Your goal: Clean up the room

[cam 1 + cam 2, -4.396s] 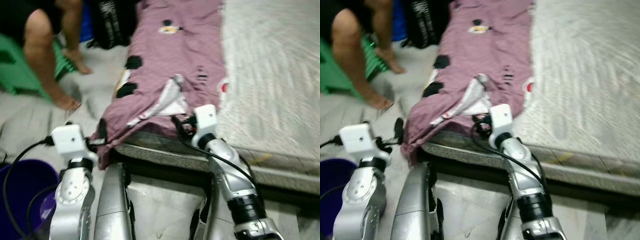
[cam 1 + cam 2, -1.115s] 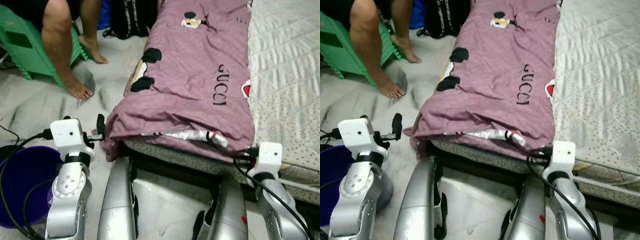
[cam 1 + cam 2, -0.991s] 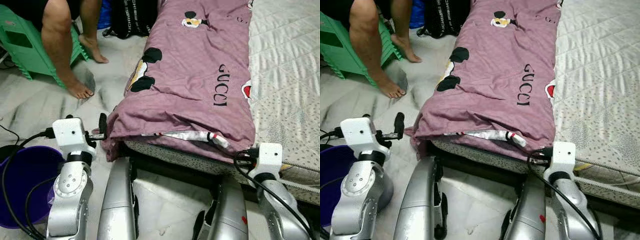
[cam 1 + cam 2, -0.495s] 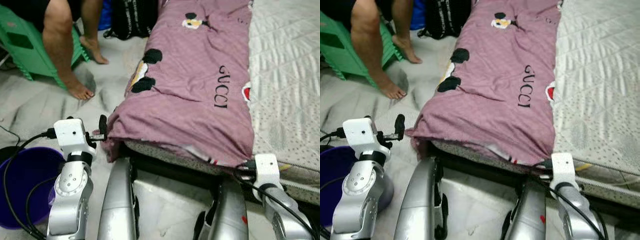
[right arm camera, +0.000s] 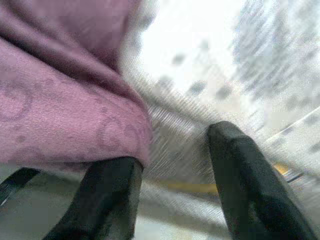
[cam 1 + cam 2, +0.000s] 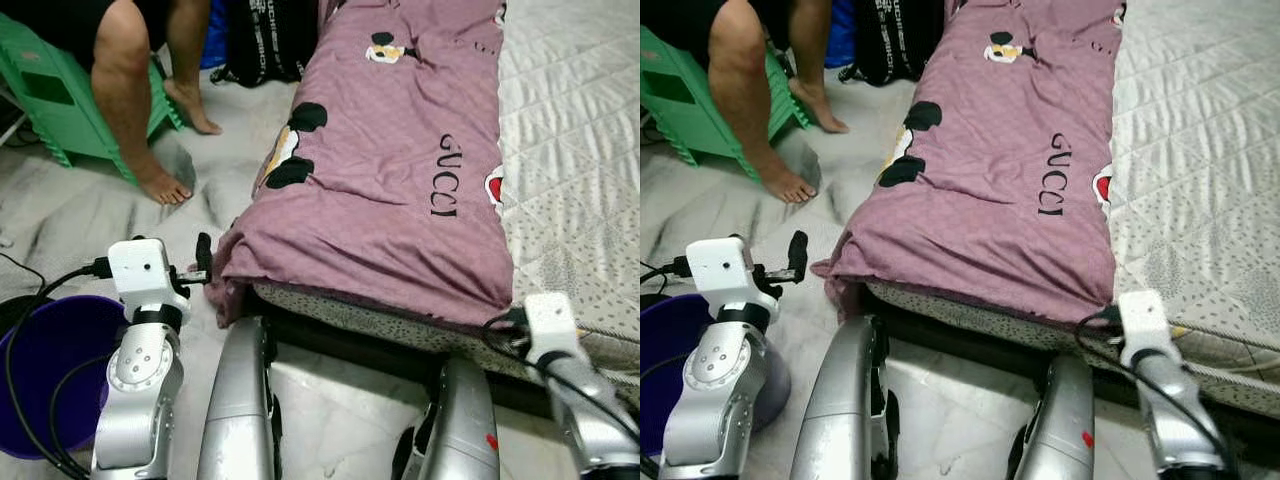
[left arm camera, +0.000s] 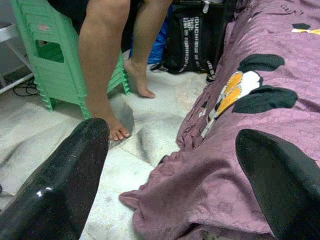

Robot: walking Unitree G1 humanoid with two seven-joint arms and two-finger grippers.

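Note:
A purple blanket (image 6: 390, 170) with cartoon mice and black lettering lies along the left side of a white quilted mattress (image 6: 575, 130). Its near edge hangs smoothly over the mattress's front. My left gripper (image 6: 203, 264) hovers just left of the blanket's near-left corner. In the left wrist view it (image 7: 170, 142) is open, its fingers apart with the blanket's corner lying beyond them. My right wrist (image 6: 548, 318) sits at the blanket's near-right corner by the mattress's front edge. In the right wrist view the right gripper (image 5: 172, 150) is open, one finger (image 5: 107, 185) just under the blanket's hem.
A person sits on a green stool (image 6: 55, 95) at the far left, bare feet (image 6: 165, 187) on the pale floor. A black backpack (image 6: 262, 40) leans by the bed. A purple bucket (image 6: 40, 375) stands by my left arm, with black cables beside it.
The white striped cloth that showed under the blanket's near edge is now covered. My right arm has drawn back from the blanket and shifted right. The left arm has hardly moved.

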